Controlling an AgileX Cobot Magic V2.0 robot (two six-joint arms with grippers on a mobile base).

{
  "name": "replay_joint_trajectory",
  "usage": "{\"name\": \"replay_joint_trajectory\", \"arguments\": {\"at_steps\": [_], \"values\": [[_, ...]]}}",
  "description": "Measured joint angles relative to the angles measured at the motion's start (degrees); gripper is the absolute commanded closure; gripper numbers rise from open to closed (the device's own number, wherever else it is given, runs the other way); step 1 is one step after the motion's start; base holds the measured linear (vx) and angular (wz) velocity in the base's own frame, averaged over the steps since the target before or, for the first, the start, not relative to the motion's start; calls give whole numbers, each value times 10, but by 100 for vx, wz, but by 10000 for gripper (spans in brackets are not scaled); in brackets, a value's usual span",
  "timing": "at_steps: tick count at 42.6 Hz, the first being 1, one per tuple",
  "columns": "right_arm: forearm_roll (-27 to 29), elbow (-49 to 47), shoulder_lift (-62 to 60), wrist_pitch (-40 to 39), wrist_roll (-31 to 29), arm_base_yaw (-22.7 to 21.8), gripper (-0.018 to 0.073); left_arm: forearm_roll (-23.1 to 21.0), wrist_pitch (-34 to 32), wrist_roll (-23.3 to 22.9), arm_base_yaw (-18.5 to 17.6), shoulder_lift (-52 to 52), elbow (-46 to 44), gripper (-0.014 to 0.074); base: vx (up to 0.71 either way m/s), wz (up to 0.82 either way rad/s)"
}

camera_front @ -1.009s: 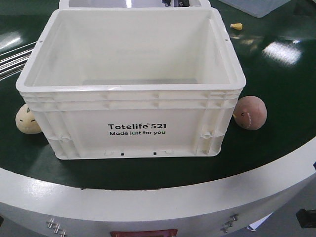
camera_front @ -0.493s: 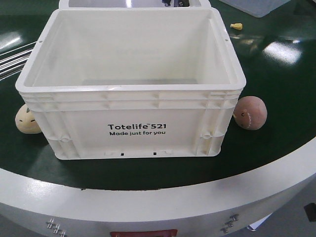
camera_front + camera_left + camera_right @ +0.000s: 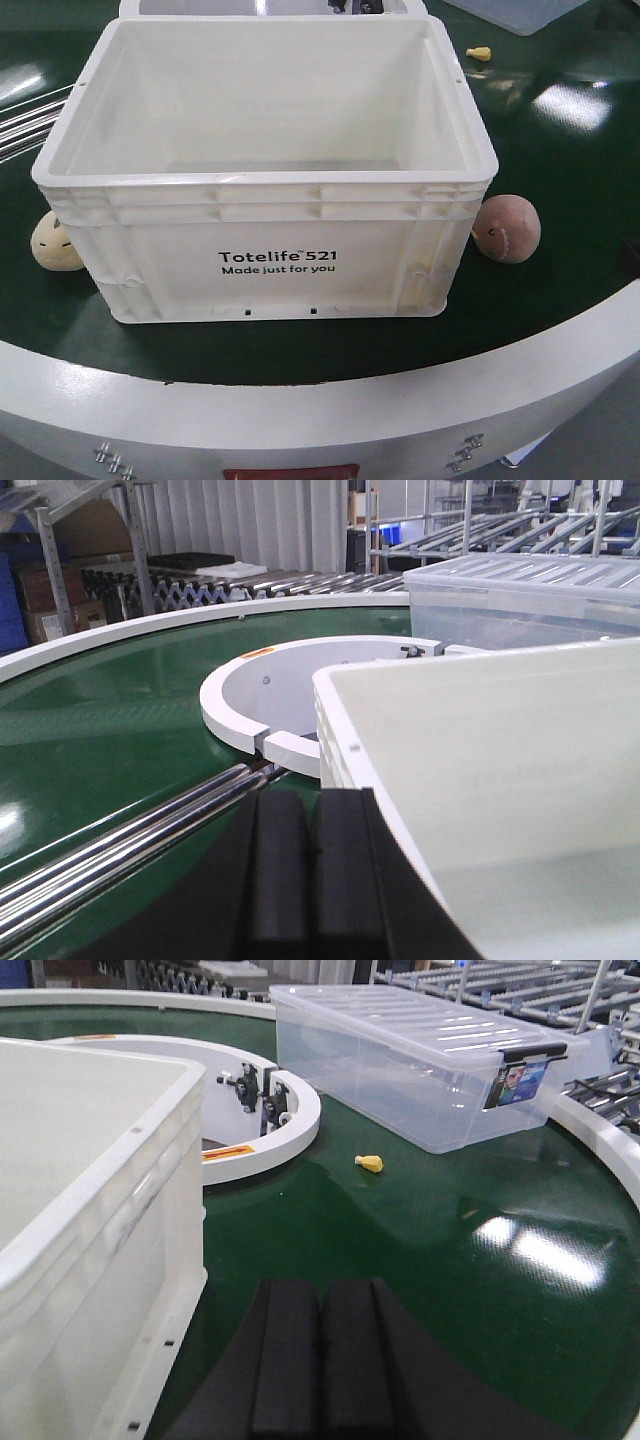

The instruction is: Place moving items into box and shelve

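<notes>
An empty white tote box (image 3: 270, 245), printed "Totelife 521", stands open on the green round table (image 3: 560, 160). A cream plush toy (image 3: 55, 243) lies against its left side. A brown plush toy (image 3: 507, 228) lies at its right front corner. A small yellow item (image 3: 480, 52) lies behind on the right and also shows in the right wrist view (image 3: 370, 1163). My left gripper (image 3: 310, 870) is shut and empty, just left of the box wall (image 3: 500, 780). My right gripper (image 3: 320, 1360) is shut and empty, just right of the box (image 3: 90, 1210). Only the tip of my right gripper shows in the front view.
A clear lidded container (image 3: 420, 1060) stands at the back right. A white ring hub (image 3: 250, 695) sits behind the box. Metal rods (image 3: 130, 840) run along the table on the left. The table's white rim (image 3: 320, 410) curves across the front.
A dark part at the lower right edge of the front view has moved higher up. The box and both plush toys have not moved.
</notes>
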Motion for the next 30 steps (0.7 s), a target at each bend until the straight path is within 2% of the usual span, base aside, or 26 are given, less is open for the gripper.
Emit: {"name": "replay_joint_trajectory", "arguments": {"at_steps": [9,18,19,23,30], "values": [[0,-45,102,-36,0,0,567,0,-12,1,0,108,-61,603,0,0],[0,-52,153,-49,0,0,561,0,-20,1,0,160,-71,598,0,0],[0,-52,156,-49,0,0,472,0,-20,1,0,164,-71,531,0,0],[0,-53,168,-54,0,0,393,0,-20,1,0,177,-71,478,0,0],[0,-53,168,-55,0,0,170,0,-20,4,0,178,-71,337,0,0]]}}
